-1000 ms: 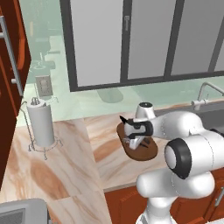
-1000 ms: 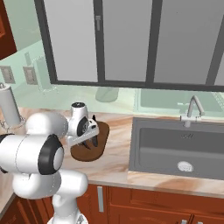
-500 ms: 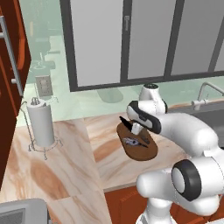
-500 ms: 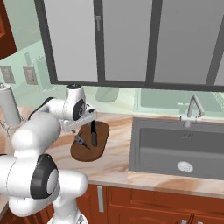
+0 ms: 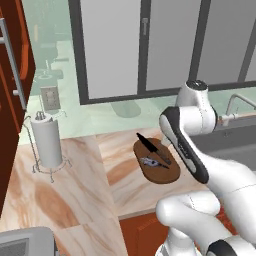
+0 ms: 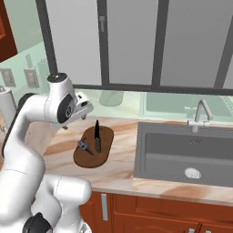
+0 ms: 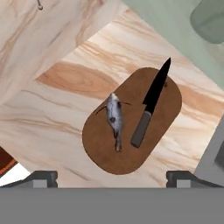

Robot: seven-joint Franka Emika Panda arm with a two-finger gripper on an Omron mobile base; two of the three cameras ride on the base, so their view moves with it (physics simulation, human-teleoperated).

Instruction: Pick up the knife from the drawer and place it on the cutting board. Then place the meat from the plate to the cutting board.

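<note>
With the knife (image 7: 152,101) and the meat (image 7: 114,116) lying side by side on the cutting board (image 7: 104,144) on the worktop (image 7: 52,113), my tool (image 7: 112,178) hovers above, spread wide and empty, apparently finished.

No readable text, labels, brands or numbers on anything here

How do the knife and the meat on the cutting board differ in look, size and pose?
The knife is longer than the meat; its black tip pokes just past the board's edge, while the meat sits wholly inside it. The knife is smooth, a black blade with a greyer handle; the meat is mottled grey, irregular and thin. In the hand view the knife slants, while the meat runs nearly straight up and down. Both lie flat, side by side and apart, on the cutting board.
</note>
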